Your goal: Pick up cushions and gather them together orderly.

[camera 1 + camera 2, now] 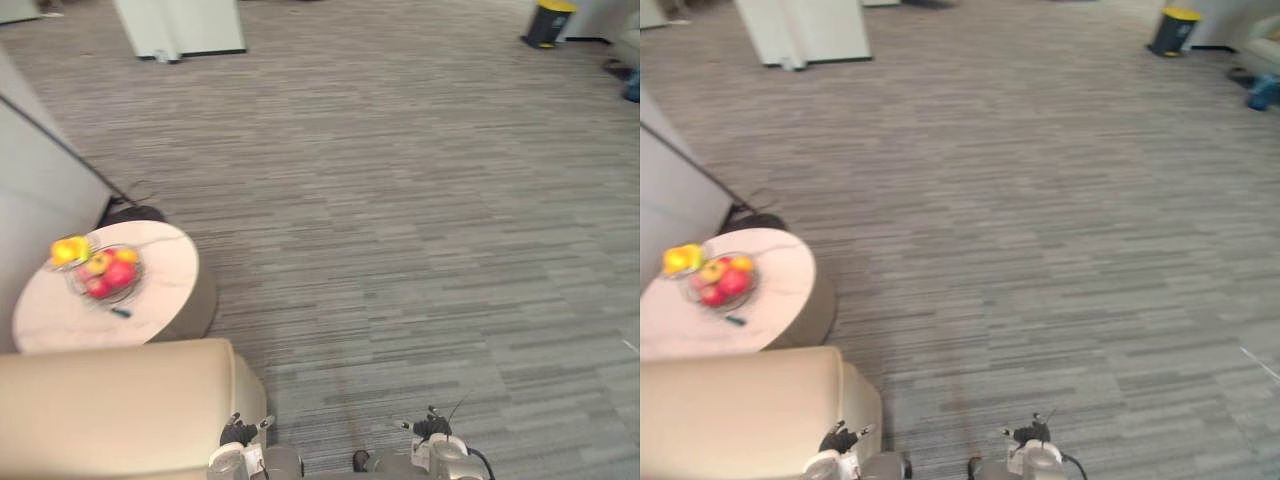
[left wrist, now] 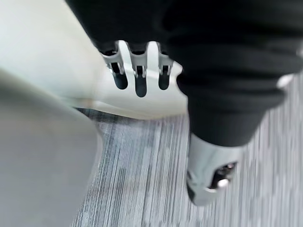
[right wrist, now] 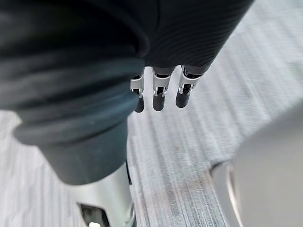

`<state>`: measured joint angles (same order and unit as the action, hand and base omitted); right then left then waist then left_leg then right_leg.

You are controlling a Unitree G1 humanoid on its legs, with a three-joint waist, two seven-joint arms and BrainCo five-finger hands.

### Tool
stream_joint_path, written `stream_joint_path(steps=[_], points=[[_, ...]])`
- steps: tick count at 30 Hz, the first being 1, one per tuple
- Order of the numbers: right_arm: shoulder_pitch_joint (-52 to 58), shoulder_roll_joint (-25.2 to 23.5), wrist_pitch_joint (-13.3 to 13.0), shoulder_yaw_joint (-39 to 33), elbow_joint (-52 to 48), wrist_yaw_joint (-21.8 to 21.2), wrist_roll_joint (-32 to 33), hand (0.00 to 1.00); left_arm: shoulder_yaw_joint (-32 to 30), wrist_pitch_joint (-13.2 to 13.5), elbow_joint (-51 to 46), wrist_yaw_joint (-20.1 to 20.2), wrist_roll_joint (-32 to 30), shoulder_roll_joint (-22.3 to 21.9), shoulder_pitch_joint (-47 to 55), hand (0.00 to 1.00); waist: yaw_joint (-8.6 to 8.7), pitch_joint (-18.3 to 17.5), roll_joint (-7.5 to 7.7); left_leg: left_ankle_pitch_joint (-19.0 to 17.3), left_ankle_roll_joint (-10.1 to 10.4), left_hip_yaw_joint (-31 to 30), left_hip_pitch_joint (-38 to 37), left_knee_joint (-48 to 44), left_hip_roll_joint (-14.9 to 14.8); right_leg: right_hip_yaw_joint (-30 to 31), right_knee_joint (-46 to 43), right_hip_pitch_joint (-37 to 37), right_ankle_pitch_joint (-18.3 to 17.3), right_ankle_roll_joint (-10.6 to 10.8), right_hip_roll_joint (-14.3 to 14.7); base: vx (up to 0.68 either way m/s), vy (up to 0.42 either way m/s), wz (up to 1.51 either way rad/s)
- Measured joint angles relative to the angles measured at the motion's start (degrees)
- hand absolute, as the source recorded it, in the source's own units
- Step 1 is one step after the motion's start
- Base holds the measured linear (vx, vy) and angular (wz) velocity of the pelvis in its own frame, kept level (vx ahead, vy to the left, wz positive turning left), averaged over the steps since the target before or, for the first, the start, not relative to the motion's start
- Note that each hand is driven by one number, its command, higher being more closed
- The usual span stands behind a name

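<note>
1. Our left hand (image 2: pixel 137 84) hangs nearest, fingers loose and straight, grasping nothing, just beside the cream sofa (image 1: pixel 110 405). Our right hand (image 3: pixel 160 94) hangs the same way, released, over the carpet (image 1: pixel 400 200).
2. Where the cushions lie we cannot tell, nor their colour or shape; neither hand carries one.
3. We judge the step in hand is finding them, so the task has hardly begun.
4. To do it well, we would turn toward 2 o'clock, where the far seat sits. That seems the likeliest place for them, more so than the open carpet at 12 or the bin (image 1: pixel 548 20) at 1.
5. While turning, we should keep the left arm clear of the round table (image 1: pixel 165 300) at 9 o'clock. A knock could tip its fruit bowl (image 1: pixel 103 272).
6. We expect a cushion to be soft and to sag, so a wide two-handed hold should suit.
</note>
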<state>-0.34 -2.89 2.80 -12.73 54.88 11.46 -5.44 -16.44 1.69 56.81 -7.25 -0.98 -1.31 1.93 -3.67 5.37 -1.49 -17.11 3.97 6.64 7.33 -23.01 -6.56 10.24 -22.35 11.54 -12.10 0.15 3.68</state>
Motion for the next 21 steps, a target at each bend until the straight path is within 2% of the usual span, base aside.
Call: stream_joint_path(steps=[1,2,3,4,5,6,7,9,11,13,14,15,16,17,18,19,21], points=[[-0.2,-0.4,0.0,-0.1,0.0,0.0,0.0,0.0,0.0,-0.1,0.0,0.0,0.0,0.0,0.0,0.0,-0.23,0.0,0.37,0.0,0.0,3.1,-1.8,1.4,0.0,-4.7,-0.5,0.7,0.0,0.1,-1.6,0.17,0.096,-1.36],[-0.1,-0.7,-0.1,-0.2,-0.2,-0.1,0.0,0.0,0.4,-0.2,0.0,0.0,0.0,-0.1,0.0,0.0,-0.21,0.2,0.23,0.0,-0.1,6.3,-4.0,2.8,-0.1,-11.8,-1.5,1.5,-0.2,0.4,-3.6,0.17,0.046,-1.14],[-0.1,-0.7,-0.1,-0.3,-0.2,-0.1,0.0,0.0,0.9,-0.3,0.0,0.0,0.0,-0.1,-0.3,0.0,0.06,0.6,-0.4,0.0,-0.1,7.7,-4.9,3.3,-0.5,-16.3,-2.0,1.9,-0.5,0.8,-4.8,0.16,0.013,-0.99],[-0.4,-0.6,-0.2,-0.4,-0.2,-0.1,0.0,0.0,2.3,-0.5,0.1,0.0,0.0,0.1,-0.4,0.0,0.17,0.7,-0.56,0.0,-0.1,10.3,-6.5,4.5,-0.9,-26.0,-3.2,2.4,-1.4,1.0,-7.9,0.18,-0.005,-0.8],[-0.5,-0.6,-0.2,-0.7,-0.1,-0.2,0.0,0.0,3.0,-0.5,0.1,0.0,0.0,0.1,-0.6,0.0,0.17,0.8,-0.7,0.0,-0.1,12.2,-7.7,5.6,-1.2,-32.5,-3.3,2.4,-1.6,0.2,-10.2,0.21,-0.048,-1.06],[-0.6,-0.6,-0.1,-0.7,0.2,-0.2,0.0,0.0,4.1,-0.5,0.5,0.0,0.0,0.6,-0.8,0.0,0.06,0.7,-0.31,0.0,0.0,14.2,-9.4,6.8,-1.5,-37.1,-1.9,2.5,-0.8,-1.5,-11.9,0.21,-0.076,-0.91],[-0.8,-0.5,-0.1,-0.8,0.3,-0.2,0.0,0.0,4.5,-0.5,1.2,0.0,0.0,0.7,-0.8,0.0,0.17,0.8,-0.36,0.0,0.0,14.8,-10.1,7.2,-1.9,-37.8,-1.9,2.5,-0.5,-2.1,-11.4,0.34,-0.179,-0.96],[-2.3,1.0,-0.6,-2.0,2.7,-0.2,0.4,0.0,6.6,-0.9,3.6,0.2,-0.1,1.0,-1.3,0.0,0.57,1.0,-1.72,1.0,1.5,14.9,-13.0,9.6,-3.0,-38.1,-2.6,1.9,0.0,-3.1,-9.3,0.38,-0.208,-0.86],[-2.8,2.6,-0.6,-3.0,4.5,-0.2,0.6,0.0,7.7,-0.9,3.6,0.6,-0.3,0.5,-1.6,0.0,1.08,1.3,-2.42,1.4,1.8,14.7,-14.5,8.6,-3.8,-37.3,-1.1,-0.1,-0.5,-3.8,-7.3,0.28,-0.116,-0.5],[-1.8,3.4,-0.6,-4.5,4.7,0.0,1.1,0.0,6.9,-0.9,3.0,1.1,-1.4,0.5,-1.9,0.0,1.43,1.8,-2.14,1.9,1.8,13.0,-10.6,-6.0,-6.8,-37.1,1.9,-4.3,-1.1,-4.0,-5.3,0.3,-0.133,-0.32],[-1.1,3.6,-0.8,-4.6,3.8,0.6,1.9,0.0,5.8,-1.1,1.7,1.1,-1.5,0.2,-2.3,0.0,1.43,2.7,-2.77,5.3,-3.6,11.0,-6.1,-20.3,-9.8,-36.8,3.4,-7.6,-1.5,-4.4,-3.7,0.23,-0.083,-0.65],[-0.8,3.5,-0.7,-4.6,2.4,1.1,2.7,0.0,5.0,-1.1,0.3,1.0,-1.5,0.4,-2.2,0.0,0.65,4.5,-2.36,10.9,-7.9,7.6,-0.3,-34.5,-11.4,-34.4,4.9,-11.4,-3.1,-5.7,-2.8,0.22,-0.044,-0.83],[-0.9,3.3,-0.7,-4.6,2.2,1.2,3.2,0.0,5.1,-1.1,0.0,0.9,-1.5,0.4,-2.2,0.0,0.09,4.5,-2.39,9.2,-6.8,6.3,1.8,-37.9,-11.2,-33.2,5.2,-12.1,-4.0,-5.7,-2.7,0.14,0.031,-1.01],[-1.0,3.1,-0.6,-4.6,2.3,1.3,3.4,0.0,5.2,-1.1,-0.3,0.8,-1.5,0.5,-2.1,0.0,-0.13,4.7,-2.68,5.7,-5.7,4.1,5.1,-40.5,-10.2,-31.3,5.2,-12.8,-4.8,-5.7,-2.7,0.15,0.101,-1.02],[-1.3,2.7,-0.7,-4.6,2.3,1.3,3.8,0.0,6.0,-1.1,-1.0,0.8,-1.5,0.7,-1.9,0.0,-0.23,4.7,-2.54,3.0,-5.0,2.5,8.7,-38.1,-7.8,-28.8,5.4,-13.0,-5.2,-5.4,-2.9,0.22,0.154,-1.28],[-1.4,2.2,-0.6,-4.5,2.2,1.6,4.4,0.0,6.8,-0.9,-2.3,0.7,-1.2,0.7,-1.7,0.0,-0.58,4.8,-2.37,0.6,-4.8,0.8,11.7,-31.0,-5.4,-25.9,6.0,-13.8,-5.7,-5.0,-3.3,0.25,0.173,-1.1],[-1.3,2.1,-0.5,-4.1,2.2,2.1,4.5,0.0,6.7,-0.8,-3.0,0.6,-1.1,0.8,-2.0,0.0,-1.02,5.0,-2.15,-0.1,-4.5,-1.5,14.5,-23.2,-1.9,-22.9,6.9,-14.8,-6.3,-4.0,-3.8,0.23,0.17,-0.9]])
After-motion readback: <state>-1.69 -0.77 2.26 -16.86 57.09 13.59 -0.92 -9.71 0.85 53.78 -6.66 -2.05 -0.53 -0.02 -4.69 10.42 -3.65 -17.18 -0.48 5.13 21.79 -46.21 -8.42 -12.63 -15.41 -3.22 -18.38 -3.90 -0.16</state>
